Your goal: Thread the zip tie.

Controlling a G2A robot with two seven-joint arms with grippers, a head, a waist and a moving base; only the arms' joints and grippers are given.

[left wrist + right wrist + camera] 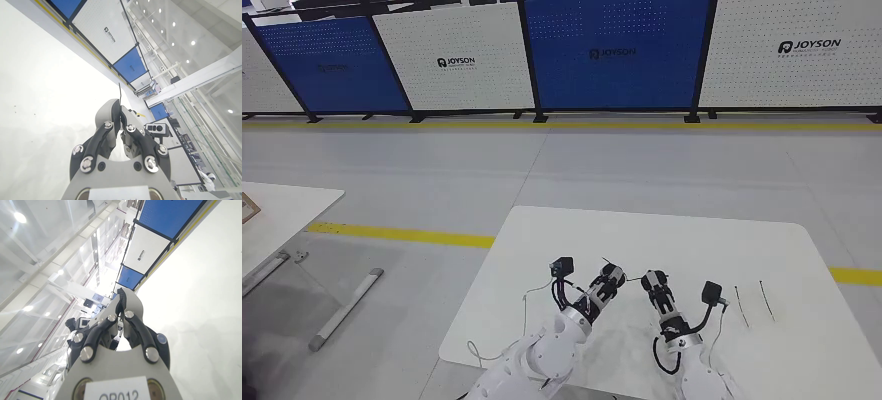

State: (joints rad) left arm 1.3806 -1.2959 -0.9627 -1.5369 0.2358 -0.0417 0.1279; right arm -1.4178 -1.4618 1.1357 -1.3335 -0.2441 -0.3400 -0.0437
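You can see the zip tie (119,91) is black. The left gripper (120,108) and right gripper (121,295) are light grey with black bars and shiny silver screws. The table (692,240) is white. Far away stand blue panels (617,50) and white panels (452,55) with tiny dots, and a yellow floor line (402,234).

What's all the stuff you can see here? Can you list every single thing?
tie: one, black, pinched in the left claw, end sticking out past it.
spare ties: two, dark, lying on the table near the right arm.
table: one, white, under both arms.
side table: one, white, off to the left.
panels: several, blue and white, in a row at the back.
floor lines: two, yellow, one behind the table, one by the panels.
left claw: one, grey and black, shut on the tie.
right claw: one, grey and black, shut, close to the left claw.
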